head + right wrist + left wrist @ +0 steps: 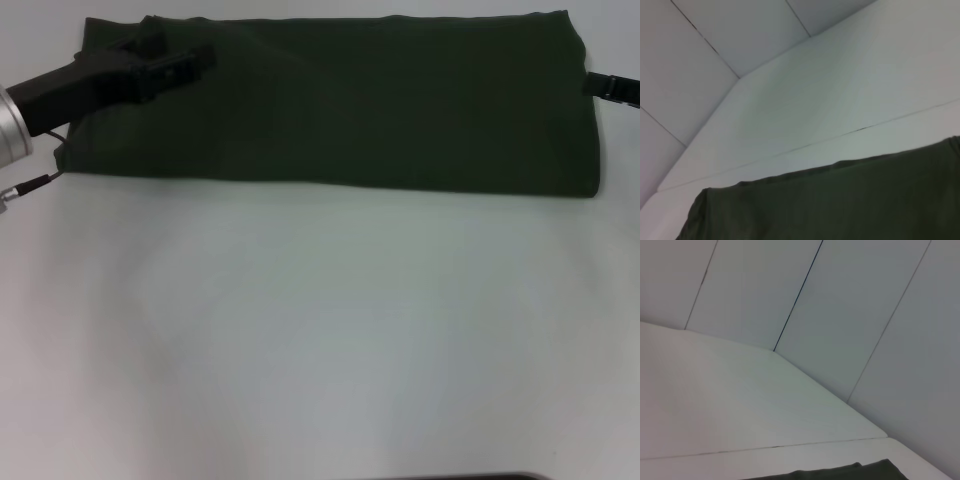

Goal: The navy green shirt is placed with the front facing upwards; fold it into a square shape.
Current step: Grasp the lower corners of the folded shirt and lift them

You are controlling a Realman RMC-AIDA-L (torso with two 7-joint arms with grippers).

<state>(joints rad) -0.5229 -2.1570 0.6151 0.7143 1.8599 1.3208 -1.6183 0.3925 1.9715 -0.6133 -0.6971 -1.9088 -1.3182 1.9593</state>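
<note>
The navy green shirt (340, 105) lies across the far half of the table, folded into a long horizontal band with plain green fabric up; no print or collar shows. My left gripper (185, 62) hovers over the shirt's far left part, its black body pointing right. Only the black tip of my right gripper (610, 88) shows at the frame's right edge, just beside the shirt's right end. An edge of the shirt (840, 472) appears in the left wrist view. A broad stretch of the shirt (840, 205) fills the bottom of the right wrist view.
The white table (320, 340) extends from the shirt toward me. A thin cable (30, 185) hangs by the left arm's silver wrist. Pale wall panels (850, 305) stand behind the table.
</note>
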